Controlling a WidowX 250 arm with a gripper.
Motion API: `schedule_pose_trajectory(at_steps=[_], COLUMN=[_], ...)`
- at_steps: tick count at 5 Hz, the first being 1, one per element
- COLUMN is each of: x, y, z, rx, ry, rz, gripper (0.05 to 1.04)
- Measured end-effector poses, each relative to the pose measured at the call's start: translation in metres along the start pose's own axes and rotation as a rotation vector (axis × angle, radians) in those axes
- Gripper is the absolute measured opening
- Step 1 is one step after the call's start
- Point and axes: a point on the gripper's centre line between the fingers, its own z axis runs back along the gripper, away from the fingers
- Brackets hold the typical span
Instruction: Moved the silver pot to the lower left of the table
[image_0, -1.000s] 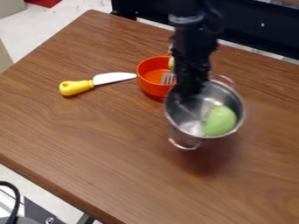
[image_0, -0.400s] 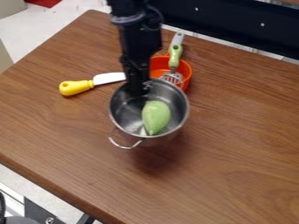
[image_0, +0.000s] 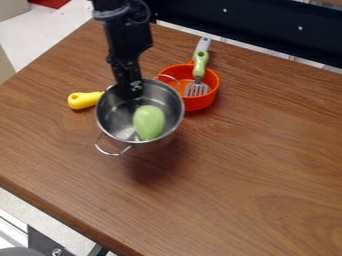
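A: Where is the silver pot (image_0: 115, 119) now seen?
B: It is held up off the table (image_0: 267, 165), left of the middle of the view and to the lower left of the orange bowl (image_0: 197, 103). A dark shadow is cast on the wood below it and slightly to its right.

A: And how is the black gripper (image_0: 132, 93) set?
B: It is closed on the pot, near the rim on the arm's side; the exact place of contact cannot be made out.

A: What has been changed since the earlier frames?
B: The pot has been carried leftward. A second ago it was seen below and to the right of the bowl; then it was seen just below it. Now the white blade of the knife, shown earlier, is covered by the pot, and only the yellow handle (image_0: 83, 100) is left in sight.

A: Has anything been spilled?
B: No. The green pear-shaped item (image_0: 149, 122) is still carried inside the pot. The bowl has not been shifted, and the green-handled fork (image_0: 200, 64), partly hidden by the arm at first, is now seen whole, its tines in the bowl.
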Motion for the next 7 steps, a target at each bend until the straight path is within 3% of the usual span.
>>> schedule_pose_trajectory(at_steps=[3,5,7], x=[-0.024,-0.030,-0.029], y=[0.020,0.015,0.016], z=[-0.014,-0.039,-0.042], rx=[0.010,0.041,0.046], ry=[0.011,0.028,0.028], rz=[-0.057,-0.052,-0.011], gripper=[0.054,0.054,0.076])
